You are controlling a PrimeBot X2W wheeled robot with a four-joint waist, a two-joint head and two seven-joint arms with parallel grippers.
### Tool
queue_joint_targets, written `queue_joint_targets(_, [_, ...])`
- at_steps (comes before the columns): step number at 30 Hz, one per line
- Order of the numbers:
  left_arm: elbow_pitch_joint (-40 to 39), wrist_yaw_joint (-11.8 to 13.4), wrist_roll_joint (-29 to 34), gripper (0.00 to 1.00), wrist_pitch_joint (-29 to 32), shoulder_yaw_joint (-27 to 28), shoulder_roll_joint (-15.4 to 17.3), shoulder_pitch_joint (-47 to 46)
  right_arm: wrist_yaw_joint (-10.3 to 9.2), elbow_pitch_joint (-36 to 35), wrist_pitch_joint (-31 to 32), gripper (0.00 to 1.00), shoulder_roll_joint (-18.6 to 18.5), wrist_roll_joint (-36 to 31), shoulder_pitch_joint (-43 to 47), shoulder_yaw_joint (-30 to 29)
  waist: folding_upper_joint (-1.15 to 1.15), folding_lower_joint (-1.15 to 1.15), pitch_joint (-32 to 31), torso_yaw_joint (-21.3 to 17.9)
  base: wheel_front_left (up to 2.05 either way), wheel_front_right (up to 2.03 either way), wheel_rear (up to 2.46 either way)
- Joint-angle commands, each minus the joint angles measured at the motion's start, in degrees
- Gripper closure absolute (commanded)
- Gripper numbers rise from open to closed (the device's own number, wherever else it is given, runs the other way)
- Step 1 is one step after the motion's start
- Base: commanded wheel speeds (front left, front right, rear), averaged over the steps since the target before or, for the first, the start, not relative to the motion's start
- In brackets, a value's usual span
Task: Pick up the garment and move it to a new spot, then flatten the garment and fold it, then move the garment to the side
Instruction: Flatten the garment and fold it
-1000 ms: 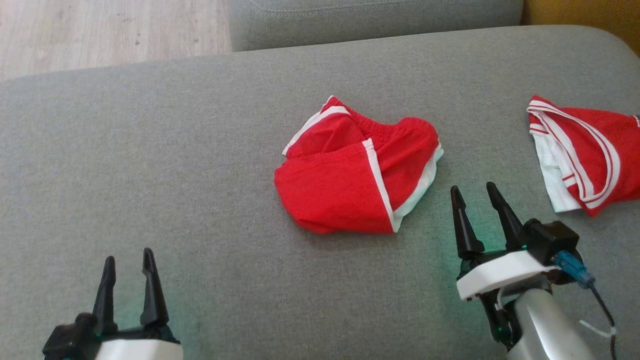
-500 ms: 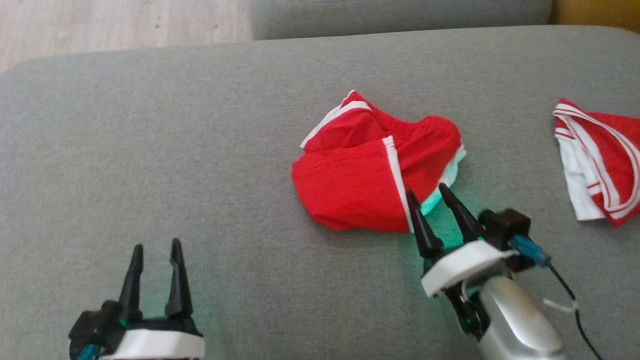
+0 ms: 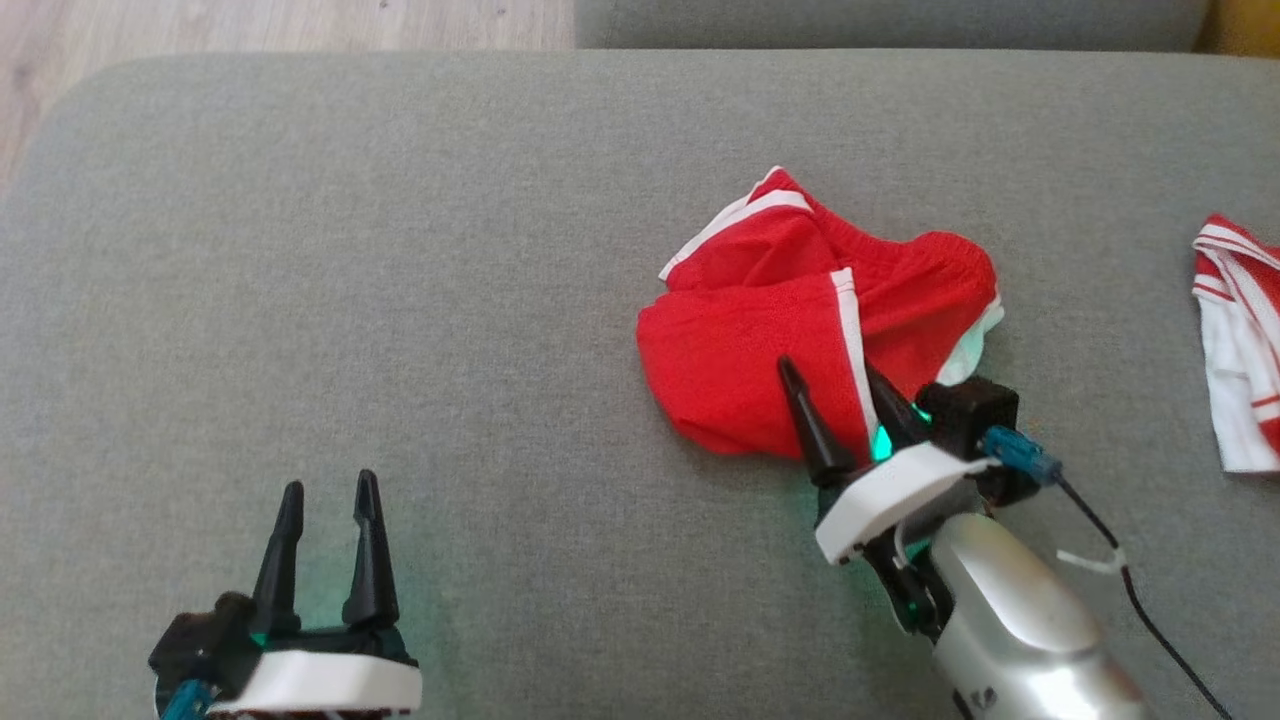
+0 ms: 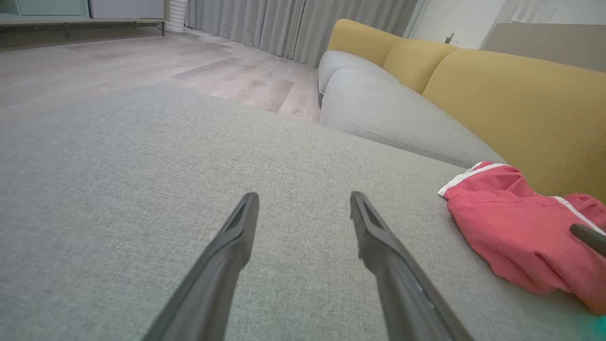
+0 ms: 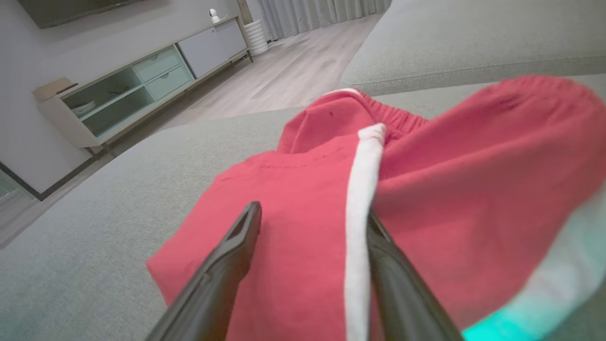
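The soft red cloth shorts with white banding [image 3: 740,370] look matt and finely textured to me, with a gathered elastic waistband. The broad grey sofa cushion [image 3: 400,250] beneath is coarse woven fabric, matt and flecked. My right gripper [image 3: 828,372] has smooth, dull black plastic fingers [image 3: 812,430] on a white matt plastic mount [image 3: 880,495]; the silver forearm shell [image 3: 1010,620] behind it is glossy. The pale plank floor [image 4: 142,66] reads as satin wood, the mustard backrest [image 4: 521,104] as fine cloth.

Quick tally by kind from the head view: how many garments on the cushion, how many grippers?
Garments: 2 (red shorts, red-and-white garment at the right edge)
Grippers: 2 (left gripper, right gripper)
Total: 4
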Motion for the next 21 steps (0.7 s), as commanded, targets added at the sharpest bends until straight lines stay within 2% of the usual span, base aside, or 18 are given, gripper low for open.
queue_joint_targets(1, [-1.47,-0.29,-0.18,0.0,-0.29,1.53,0.14,-1.76,-0.04,-1.41,-0.38,0.13,0.35,0.45,-1.72,1.16,0.0,0.0,0.28,0.19,0.0,0.0,0.0])
queue_joint_targets(3, [-1.37,-0.3,-0.12,0.0,-0.29,1.53,0.14,-2.05,-0.04,-1.57,-0.38,0.28,0.35,0.28,-2.28,1.63,0.0,0.0,0.76,0.44,0.0,0.0,0.0])
queue_joint_targets(4, [-1.29,-0.3,-0.11,0.0,-0.29,1.58,0.14,-2.21,-0.04,-1.81,-0.38,0.51,0.35,0.26,-2.48,1.84,0.0,0.0,0.92,0.54,0.0,0.0,0.0])
queue_joint_targets(5, [-1.22,-0.31,-0.08,0.0,-0.29,1.69,0.14,-2.29,-0.04,-2.15,-0.38,0.65,0.35,0.07,-2.6,2.09,0.0,0.0,0.98,0.6,0.0,0.0,0.0])
queue_joint_targets(6, [-1.15,-0.31,-0.11,0.0,-0.29,1.85,0.14,-2.25,-0.04,-2.61,-0.38,0.89,0.35,0.04,-2.54,2.31,0.0,0.0,0.89,0.64,0.0,0.0,0.0])
queue_joint_targets(7, [-1.13,-0.31,-0.15,0.0,-0.29,2.04,0.14,-2.13,-0.04,-3.21,-0.38,1.0,0.35,0.06,-2.43,2.53,0.0,0.0,0.86,0.63,0.0,0.0,0.0])
queue_joint_targets(13, [-1.04,-0.32,-0.71,0.0,-0.29,1.72,0.14,-1.87,-0.04,-8.61,-0.38,1.0,0.35,0.23,-2.4,6.14,0.0,0.0,0.93,0.96,0.0,0.0,0.0])
queue_joint_targets(21, [-0.95,-0.25,-1.6,0.0,-0.29,-0.24,0.14,-2.4,-0.04,-11.88,-0.38,1.0,0.35,2.38,-6.53,17.65,0.0,0.0,0.89,4.2,0.0,0.0,0.0])
